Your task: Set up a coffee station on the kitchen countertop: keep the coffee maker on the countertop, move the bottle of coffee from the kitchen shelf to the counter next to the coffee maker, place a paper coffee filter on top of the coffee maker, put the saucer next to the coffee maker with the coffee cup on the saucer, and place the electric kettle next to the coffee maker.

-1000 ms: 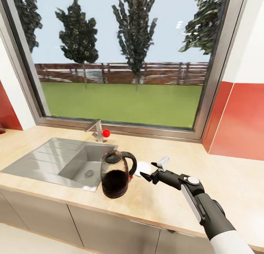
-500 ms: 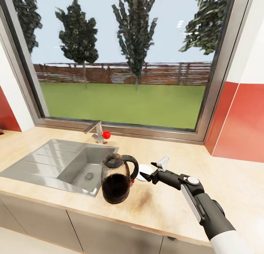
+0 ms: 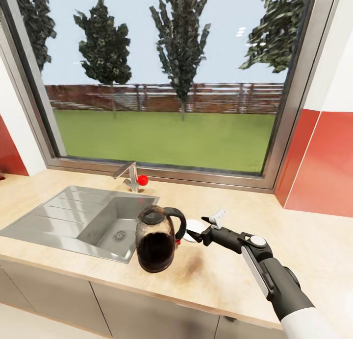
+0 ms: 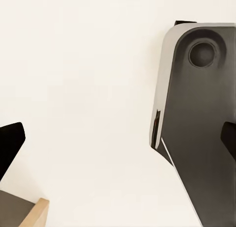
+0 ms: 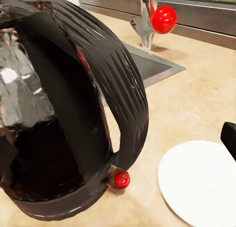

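I see the electric kettle (image 3: 156,245) as dark, glossy glass with a smooth black plastic handle (image 5: 115,84). The saucer (image 5: 201,180) looks matt white. The sink (image 3: 83,219) is brushed metal, and the countertop (image 3: 220,275) a pale, mottled, stone-like matt surface.

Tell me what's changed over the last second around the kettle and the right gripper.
The right gripper has crept slightly toward the kettle handle, its jaws open and holding nothing. The view shifted a bit, so the camera moved. The kettle, the saucer behind it and the sink stayed put on the counter.
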